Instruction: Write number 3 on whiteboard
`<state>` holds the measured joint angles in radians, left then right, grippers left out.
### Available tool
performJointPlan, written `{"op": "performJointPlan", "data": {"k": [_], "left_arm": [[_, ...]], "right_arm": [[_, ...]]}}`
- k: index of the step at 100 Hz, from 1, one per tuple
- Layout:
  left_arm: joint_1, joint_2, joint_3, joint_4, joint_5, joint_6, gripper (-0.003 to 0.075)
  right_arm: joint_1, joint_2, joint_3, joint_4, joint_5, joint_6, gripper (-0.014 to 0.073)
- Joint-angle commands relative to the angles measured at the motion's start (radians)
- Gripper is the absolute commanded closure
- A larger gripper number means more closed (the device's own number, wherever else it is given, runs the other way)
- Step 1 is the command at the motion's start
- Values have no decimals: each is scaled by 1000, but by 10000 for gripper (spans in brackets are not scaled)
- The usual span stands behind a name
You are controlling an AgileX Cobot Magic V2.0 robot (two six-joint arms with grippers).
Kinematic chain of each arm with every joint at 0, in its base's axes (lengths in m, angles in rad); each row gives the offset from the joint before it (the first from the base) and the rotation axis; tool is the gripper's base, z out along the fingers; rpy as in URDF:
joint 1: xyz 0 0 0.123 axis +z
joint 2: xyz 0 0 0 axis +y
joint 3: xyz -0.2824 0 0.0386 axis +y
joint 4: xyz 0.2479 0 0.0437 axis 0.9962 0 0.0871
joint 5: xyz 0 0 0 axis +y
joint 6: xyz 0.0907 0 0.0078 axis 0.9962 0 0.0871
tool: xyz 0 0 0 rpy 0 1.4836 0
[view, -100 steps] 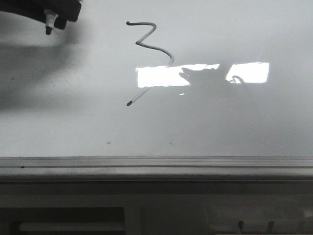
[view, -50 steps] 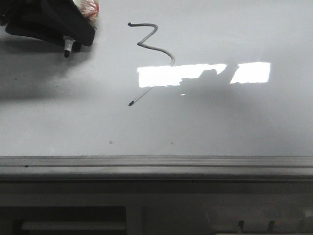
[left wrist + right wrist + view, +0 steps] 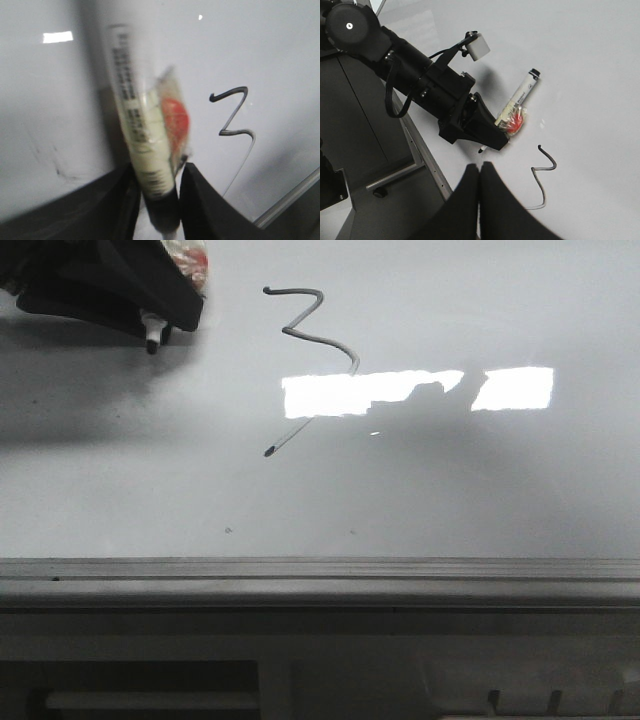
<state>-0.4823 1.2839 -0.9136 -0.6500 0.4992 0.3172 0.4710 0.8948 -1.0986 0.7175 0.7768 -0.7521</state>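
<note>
One dark angular zigzag number 3 (image 3: 310,350) on one glossy white-grey whiteboard (image 3: 480,490).
My left gripper (image 3: 150,325), upper left, clamps one white marker (image 3: 137,130); my right gripper (image 3: 479,172) is closed, empty.

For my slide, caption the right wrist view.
Left gripper holds a marker beside the number 3 on the whiteboard.

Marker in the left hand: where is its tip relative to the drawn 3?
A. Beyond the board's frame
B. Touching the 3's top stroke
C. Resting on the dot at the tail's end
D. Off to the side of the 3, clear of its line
D: in the front view the marker tip, held by the left hand, is to the left of the number 3 with bare whiteboard between them.
</note>
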Motion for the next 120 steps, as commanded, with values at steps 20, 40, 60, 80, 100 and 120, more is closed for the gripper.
{"op": "performJointPlan", "data": {"k": [20,40,60,80,100,120], "left_arm": [[11,17,-16,41,-137,-10,442],[11,3,-18,41,-141,-10,212],[11,-116,-20,51,-212,-10,194],[11,-344,-3,153,-179,-10,325],[11,-624,136,338,-144,-10,502],[11,-893,341,346,-134,-10,686]], "right_arm": [[-7,-5,-25,48,-48,4,655],[-7,-5,-25,48,-57,4,655],[-7,-59,38,19,-178,4,655],[-7,-203,253,-30,-326,4,655],[-7,-409,531,-76,-576,-3,657],[-7,-614,781,-76,-785,-3,657]]}}
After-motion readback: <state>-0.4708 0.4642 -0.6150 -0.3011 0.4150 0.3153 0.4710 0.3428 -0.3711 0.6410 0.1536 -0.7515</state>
